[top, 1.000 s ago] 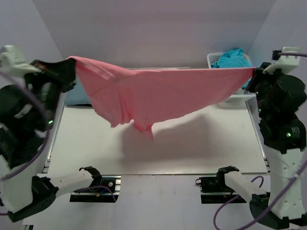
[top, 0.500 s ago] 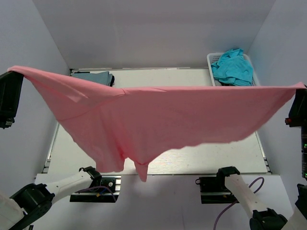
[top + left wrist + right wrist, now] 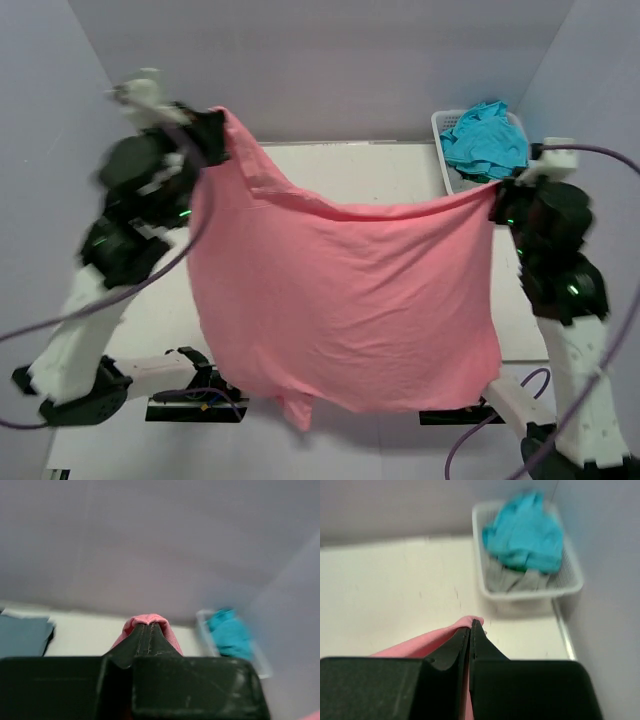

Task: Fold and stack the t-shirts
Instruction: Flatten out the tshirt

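A salmon-pink t-shirt (image 3: pixel 345 290) hangs spread in the air between my two grippers, high above the table. My left gripper (image 3: pixel 215 135) is shut on its upper left corner; the pink cloth (image 3: pixel 147 621) wraps its tips in the left wrist view. My right gripper (image 3: pixel 500 200) is shut on the upper right corner, with pink cloth (image 3: pixel 420 647) at its tips (image 3: pixel 472 625). A folded grey-blue t-shirt (image 3: pixel 22 635) lies at the far left of the table. A teal t-shirt (image 3: pixel 485 140) sits in the basket.
A white lattice basket (image 3: pixel 445 125) stands at the table's far right corner; it also shows in the right wrist view (image 3: pixel 530 592). The hanging shirt hides most of the white table (image 3: pixel 360 165). Grey walls enclose the back and sides.
Both arms have swung inward and down with the pink shirt. The shirt, stretched wide and nearly flat before, now hangs down as a long sheet with a sagging top edge.
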Motion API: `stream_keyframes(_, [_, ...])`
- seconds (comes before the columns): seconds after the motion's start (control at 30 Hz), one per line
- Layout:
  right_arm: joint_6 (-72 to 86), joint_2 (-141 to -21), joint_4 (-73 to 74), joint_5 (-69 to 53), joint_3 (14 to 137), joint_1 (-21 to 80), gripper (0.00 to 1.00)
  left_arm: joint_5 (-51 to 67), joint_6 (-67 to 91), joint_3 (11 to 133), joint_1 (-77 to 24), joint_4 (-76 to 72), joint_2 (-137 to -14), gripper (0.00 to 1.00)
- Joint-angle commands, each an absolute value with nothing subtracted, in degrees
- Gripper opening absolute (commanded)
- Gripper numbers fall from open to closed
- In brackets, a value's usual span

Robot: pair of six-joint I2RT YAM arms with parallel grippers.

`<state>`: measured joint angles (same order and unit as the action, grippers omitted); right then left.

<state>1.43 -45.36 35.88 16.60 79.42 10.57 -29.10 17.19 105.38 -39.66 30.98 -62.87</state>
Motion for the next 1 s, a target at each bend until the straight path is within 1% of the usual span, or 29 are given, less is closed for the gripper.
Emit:
stream_keyframes(0.0, [6.06, -49.39, 28.59, 17.49, 70.97, 10.46, 0.00, -41.04, 16.44, 95.93, -38.94, 26.99, -70.56, 0.00])
stream_keyframes(0.07, [7.38, -51.92, 26.38, 15.65, 64.11, 10.37, 0.00, -42.02, 17.04, 92.39, -38.41, 25.06, -75.90, 0.00])
stream_keyframes(0.13, [7.73, -57.71, 21.20, 14.51, 59.26, 10.28, 0.00, -42.88, 18.54, 89.48, -35.96, 23.74, -80.13, 0.00])
stream_keyframes(0.17, [7.65, -59.48, 20.05, 14.24, 58.63, 10.11, 0.00, -42.89, 19.41, 89.47, -34.90, 23.73, -82.42, 0.00])
stream_keyframes(0.23, [7.82, -68.33, 16.79, 15.55, 58.80, 10.02, 0.00, -41.49, 19.42, 88.95, -31.39, 21.72, -89.89, 0.00])
stream_keyframes(0.27, [7.82, -70.73, 13.65, 15.99, 59.23, 9.76, 0.00, -40.79, 19.42, 90.08, -30.07, 20.66, -92.78, 0.00])
stream_keyframes(0.3, [7.47, -79.10, 12.75, 17.48, 59.93, 9.58, 0.00, -39.74, 19.42, 91.22, -28.84, 18.57, -96.21, 0.02])
stream_keyframes(0.33, [7.47, -82.23, 11.70, 17.66, 63.68, 8.71, 0.00, -38.77, 19.42, 93.23, -26.04, 18.55, -104.85, 0.13])
stream_keyframes(0.37, [7.73, -85.48, 13.26, 18.36, 66.16, 8.53, 0.18, -38.76, 20.47, 101.00, -24.71, 19.07, -110.34, 0.23])
stream_keyframes(0.4, [8.69, -92.48, 14.58, 19.50, 72.27, 8.26, 0.25, -37.19, 21.26, 106.90, -23.31, 21.25, -116.22, 0.34])
stream_keyframes(0.43, [8.70, -98.99, 15.89, 20.21, 75.81, 7.83, 0.37, -37.09, 22.31, 114.10, -22.25, 28.58, -122.63, 0.46])
stream_keyframes(0.47, [9.05, -101.58, 22.09, 20.21, 82.11, 7.82, 0.56, -36.39, 23.19, 133.83, -20.76, 35.00, -136.01, 0.76])
stream_keyframes(0.5, [9.40, -106.82, 24.85, 20.04, 89.57, 7.91, 0.65, -34.99, 23.20, 144.47, -20.74, 41.42, -142.06, 0.88])
stream_keyframes(0.53, [9.93, -109.92, 26.87, 19.78, 92.35, 7.82, 0.70, -33.33, 23.81, 152.93, -20.05, 49.40, -146.38, 0.94])
stream_keyframes(0.57, [10.02, -110.56, 28.63, 18.56, 95.07, 8.17, 0.71, -32.53, 23.82, 157.72, -20.04, 50.00, -148.51, 1.00])
stream_keyframes(0.6, [9.93, -109.96, 28.04, 17.59, 94.31, 8.35, 0.76, -32.52, 23.82, 154.02, -20.04, 48.62, -145.14, 1.00])
stream_keyframes(0.63, [10.19, -106.64, 27.08, 15.05, 93.18, 8.52, 0.78, -33.48, 22.34, 146.76, -20.04, 39.82, -140.50, 1.00])
stream_keyframes(0.67, [10.28, -105.22, 23.76, 12.25, 88.90, 8.61, 0.78, -32.27, 21.63, 128.33, -20.04, 33.98, -134.88, 1.00])
stream_keyframes(0.7, [10.46, -103.73, 22.77, 11.52, 87.12, 8.70, 0.89, -29.47, 21.62, 119.97, -20.04, 28.44, -129.34, 1.00])
stream_keyframes(0.73, [10.63, -102.32, 21.89, 10.12, 85.79, 8.70, 0.90, -28.14, 21.62, 113.10, -20.04, 23.95, -119.98, 1.00])
stream_keyframes(0.77, [10.63, -98.22, 21.10, 9.06, 83.08, 8.79, 0.90, -26.91, 21.62, 104.67, -20.04, 19.82, -116.49, 1.00])
stream_keyframes(0.83, [11.60, -94.77, 21.71, 8.35, 79.30, 8.96, 0.90, -26.02, 22.76, 102.05, -20.04, 21.34, -112.25, 1.00])
stream_keyframes(0.93, [11.86, -89.22, 21.53, 6.34, 74.03, 9.40, 0.90, -27.68, 23.37, 105.10, -21.18, 30.82, -109.52, 1.00])
stream_keyframes(0.97, [11.95, -87.38, 21.45, 5.72, 72.96, 9.40, 0.90, -27.69, 25.03, 105.64, -21.70, 36.07, -109.51, 1.00])
